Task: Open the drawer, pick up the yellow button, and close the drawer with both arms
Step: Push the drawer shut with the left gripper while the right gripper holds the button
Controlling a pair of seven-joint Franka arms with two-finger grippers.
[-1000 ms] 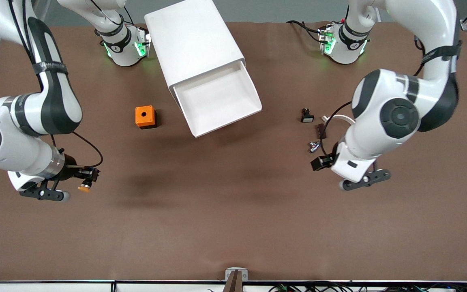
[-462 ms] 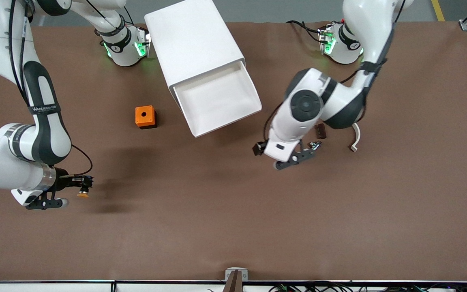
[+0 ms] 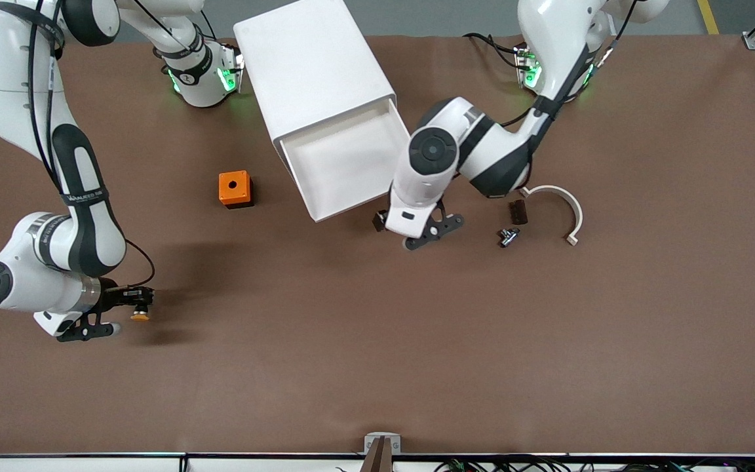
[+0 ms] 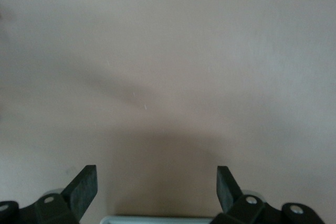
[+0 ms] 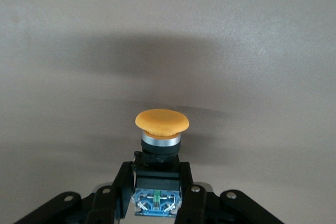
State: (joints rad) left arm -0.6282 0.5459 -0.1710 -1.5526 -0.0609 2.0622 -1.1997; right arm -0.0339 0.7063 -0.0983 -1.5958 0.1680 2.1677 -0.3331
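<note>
Button (image 5: 161,129) — small, rigid, light; rounded orange cap, black collar, blue rear block. Right gripper (image 3: 130,307) is clamped on that rear block, low over bare table toward the right arm's end, about 7 o'clock from the orange cube (image 3: 234,189). Cap looks slippery — the block is the better hold. Drawer (image 3: 351,164) stands open; left gripper (image 3: 422,231), jaws spread and empty, hovers at its 5 o'clock corner.
</note>
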